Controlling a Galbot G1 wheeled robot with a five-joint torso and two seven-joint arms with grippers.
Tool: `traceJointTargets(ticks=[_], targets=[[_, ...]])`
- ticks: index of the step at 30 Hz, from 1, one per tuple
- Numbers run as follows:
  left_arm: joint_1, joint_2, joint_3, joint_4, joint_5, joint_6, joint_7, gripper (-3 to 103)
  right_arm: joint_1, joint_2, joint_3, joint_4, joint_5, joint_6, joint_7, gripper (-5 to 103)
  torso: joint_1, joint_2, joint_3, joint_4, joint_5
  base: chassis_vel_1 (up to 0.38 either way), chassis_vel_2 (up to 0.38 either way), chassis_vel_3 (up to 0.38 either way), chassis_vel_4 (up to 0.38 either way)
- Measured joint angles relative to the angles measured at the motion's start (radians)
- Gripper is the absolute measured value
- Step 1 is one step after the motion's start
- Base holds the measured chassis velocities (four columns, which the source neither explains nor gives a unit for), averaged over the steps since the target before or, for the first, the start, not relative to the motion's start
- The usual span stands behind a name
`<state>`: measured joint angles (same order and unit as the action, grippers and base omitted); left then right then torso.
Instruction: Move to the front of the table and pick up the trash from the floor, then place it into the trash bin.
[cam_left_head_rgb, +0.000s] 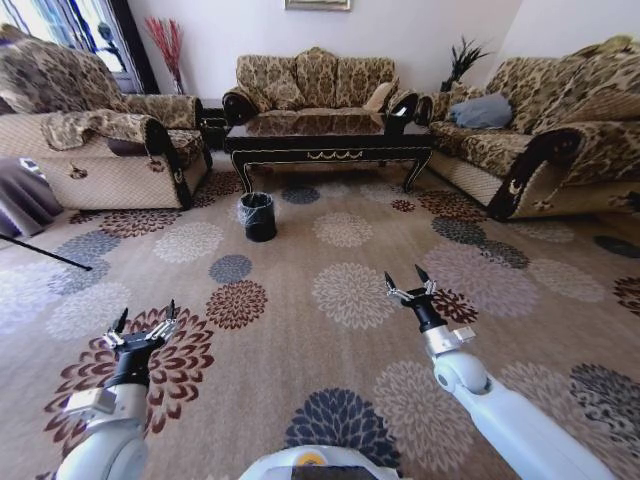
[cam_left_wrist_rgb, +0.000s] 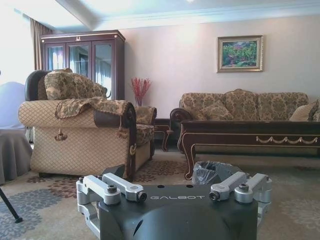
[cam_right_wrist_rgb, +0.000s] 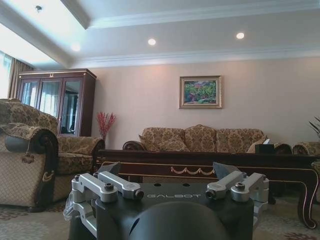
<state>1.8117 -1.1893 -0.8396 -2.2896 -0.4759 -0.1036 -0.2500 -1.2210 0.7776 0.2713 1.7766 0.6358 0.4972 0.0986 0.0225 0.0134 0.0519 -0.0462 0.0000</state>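
Both tools, left (cam_left_head_rgb: 146, 322) and right (cam_left_head_rgb: 410, 283), gape empty, well short of the bin (cam_left_head_rgb: 258, 216); paper scraps there would crush easily.

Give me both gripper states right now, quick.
Left gripper: open, holding nothing, high over the beige flower-medallion carpet.
Right gripper: open, holding nothing, also over the carpet.

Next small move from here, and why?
Probably drive forward: the long dark-brown coffee table and small black lined trash bin sit far across the patterned beige carpet; the open left tool and right tool hold nothing.
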Motion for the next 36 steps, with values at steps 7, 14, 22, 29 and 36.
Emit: traceJointTargets(ticks=[7, 14, 22, 29, 36], targets=[[-0.001, 0.000, -0.001, 0.006, -0.009, -0.018, 0.040, 100, 0.001, 0.000, 0.000, -0.005, -0.004, 0.004, -0.001, 100, 0.000, 0.035, 0.034, 0.0000, 0.0000, 0.000, 0.000, 0.000, 0.000], [-0.001, -0.001, 0.002, 0.005, -0.011, -0.020, 0.046, 100, 0.001, -0.002, 0.005, -0.010, -0.013, 0.004, 0.000, 100, 0.001, 0.059, 0.057, -0.0001, 0.0000, 0.000, 0.000, 0.000, 0.000], [0.000, 0.001, 0.002, 0.005, -0.012, -0.022, 0.050, 100, -0.002, -0.002, 0.007, -0.010, -0.017, 0.004, 0.004, 100, 0.007, 0.100, 0.093, 0.0000, 0.0001, 0.000, 0.000, 0.000, 0.000], [0.002, 0.003, 0.001, 0.002, -0.015, -0.022, 0.052, 100, -0.002, -0.005, 0.008, -0.008, -0.017, 0.004, 0.004, 100, 0.012, 0.124, 0.112, 0.0000, 0.0000, 0.000, 0.000, 0.000, 0.000], [0.008, 0.002, -0.001, -0.001, -0.015, -0.022, 0.053, 100, -0.003, -0.009, 0.009, -0.005, -0.017, 0.002, 0.007, 100, 0.018, 0.156, 0.138, 0.0000, 0.0000, 0.000, 0.000, 0.000, 0.000]])
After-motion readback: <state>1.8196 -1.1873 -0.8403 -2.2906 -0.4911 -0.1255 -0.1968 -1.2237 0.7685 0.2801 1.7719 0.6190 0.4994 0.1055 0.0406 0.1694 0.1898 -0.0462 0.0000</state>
